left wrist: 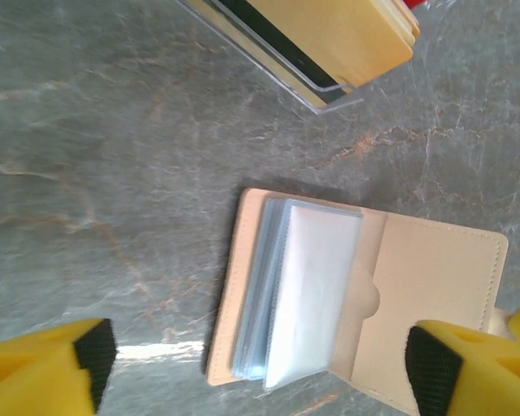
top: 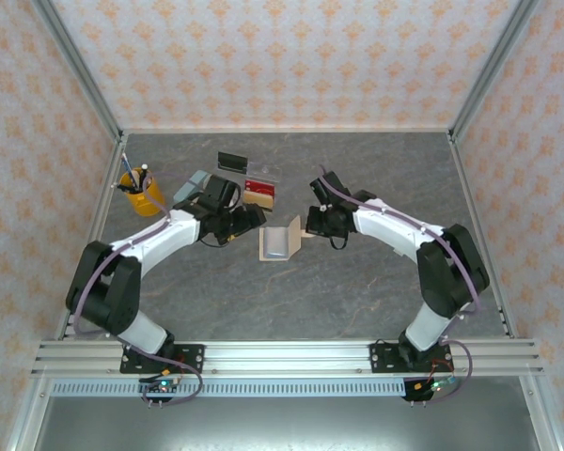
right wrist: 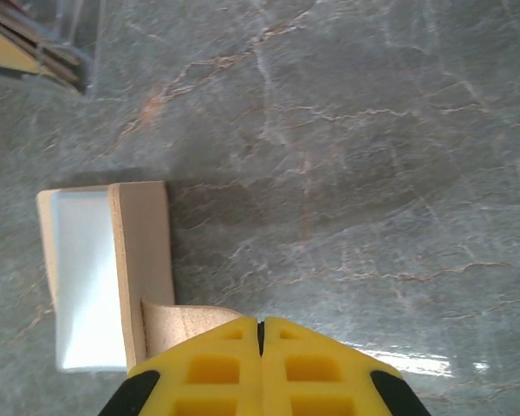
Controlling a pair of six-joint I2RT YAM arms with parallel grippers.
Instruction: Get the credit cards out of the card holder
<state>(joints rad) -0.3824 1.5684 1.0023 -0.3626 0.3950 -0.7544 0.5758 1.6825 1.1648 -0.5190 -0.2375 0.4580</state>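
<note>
Right wrist: right fingers pinched on card holder tab; left fingers wide.

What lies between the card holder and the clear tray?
Only bare table between the card holder and the tray, in the left wrist view.

The card holder sits on the table, tray just behind it.

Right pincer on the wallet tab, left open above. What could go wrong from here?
1. Right pincer pinches only the small tan tab; it may slip and the tan leather-like bifold card holder flop shut.
2. Open left pincer might snag the clear sleeves, dragging the holder.
</note>
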